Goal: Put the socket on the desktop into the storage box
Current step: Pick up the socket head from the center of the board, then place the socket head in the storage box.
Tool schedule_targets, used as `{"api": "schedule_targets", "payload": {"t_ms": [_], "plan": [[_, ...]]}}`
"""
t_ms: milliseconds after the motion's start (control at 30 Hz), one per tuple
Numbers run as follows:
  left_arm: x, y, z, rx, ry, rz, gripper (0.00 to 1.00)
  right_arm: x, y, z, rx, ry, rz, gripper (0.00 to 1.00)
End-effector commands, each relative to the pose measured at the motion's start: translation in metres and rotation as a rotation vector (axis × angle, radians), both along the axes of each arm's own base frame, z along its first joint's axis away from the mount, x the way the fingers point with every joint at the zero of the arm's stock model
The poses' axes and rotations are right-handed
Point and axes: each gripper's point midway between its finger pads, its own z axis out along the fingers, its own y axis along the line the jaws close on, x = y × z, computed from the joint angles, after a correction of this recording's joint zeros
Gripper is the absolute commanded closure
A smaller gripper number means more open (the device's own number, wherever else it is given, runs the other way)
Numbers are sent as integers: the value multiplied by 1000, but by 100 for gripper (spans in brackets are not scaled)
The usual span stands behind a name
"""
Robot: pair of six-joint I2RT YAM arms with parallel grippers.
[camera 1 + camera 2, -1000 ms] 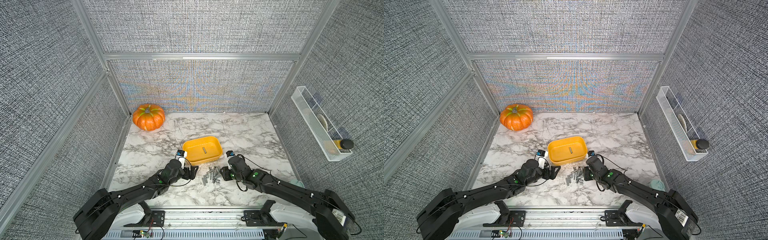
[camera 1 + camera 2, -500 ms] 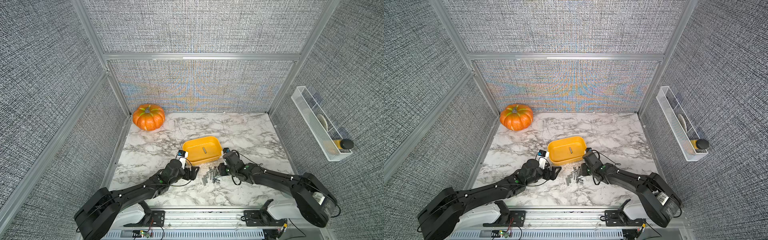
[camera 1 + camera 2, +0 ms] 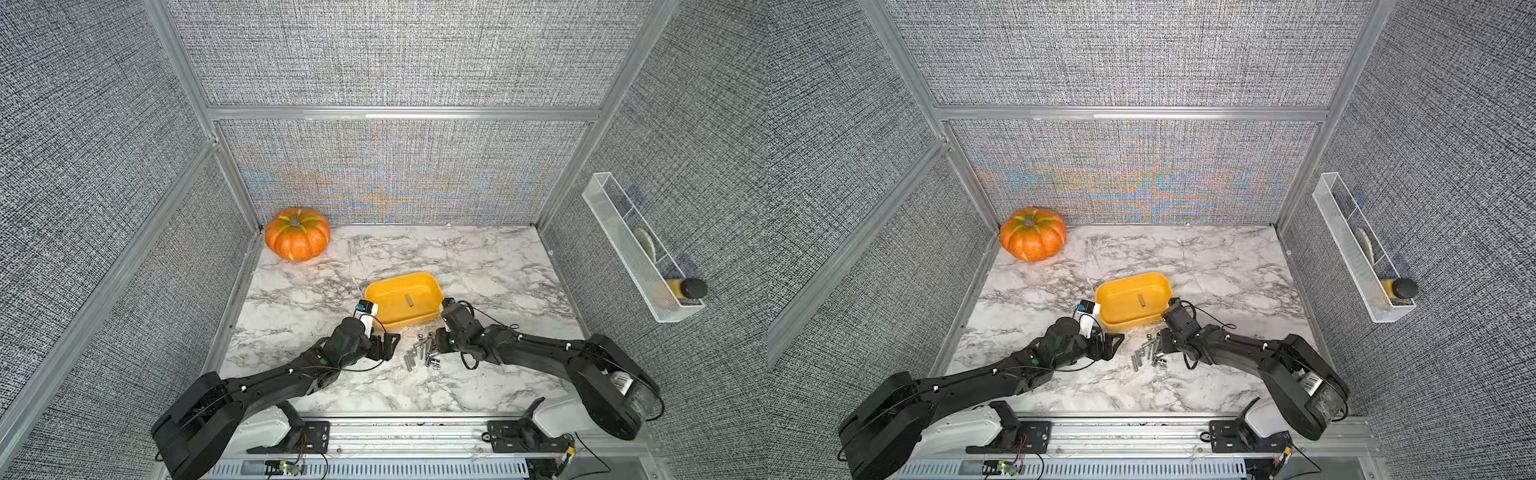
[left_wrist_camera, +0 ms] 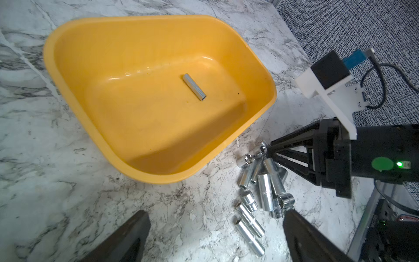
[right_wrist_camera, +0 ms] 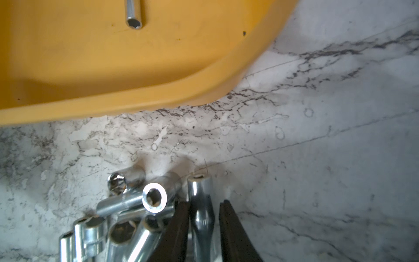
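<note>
Presently: storage box (image 3: 386,303) sits rim up on the desktop (image 3: 478,266). A lone socket (image 3: 408,300) lies on its side about mid-floor inside the box.

The socket pile (image 3: 419,353), all chrome pieces, is on the marble just outside the box wall nearest the robot base.

Right gripper (image 5: 204,202) is low at the pile, just outside that same wall. Its jaws are drawn narrow on either side of one socket (image 5: 200,188), which lies flat with its end toward the box. One finger seems to touch it and the other shows a thin gap. Whether the grip is firm, cannot tell.

Left gripper (image 4: 215,212) is spread wide with nothing between its jaws, by the same box wall, beside the pile.

Pumpkin (image 3: 297,239) is well apart, beyond the box.
</note>
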Motion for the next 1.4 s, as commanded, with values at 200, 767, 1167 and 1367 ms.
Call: {"api": "schedule_targets", "payload": {"t_ms": [200,767,1167,1367], "plan": [[3,-2,4,-8,-8,3,3,5,-12,-9,-69,-3,-52,71],[19,28,3,72,-56,167,3,26,-77,65,-324,-219,-266,100],[15,40,29,-13,-134,205,3,102,42,188,101,-465,-29,100],[13,42,34,-43,-146,210,3,143,80,134,12,-345,5,100]]}}
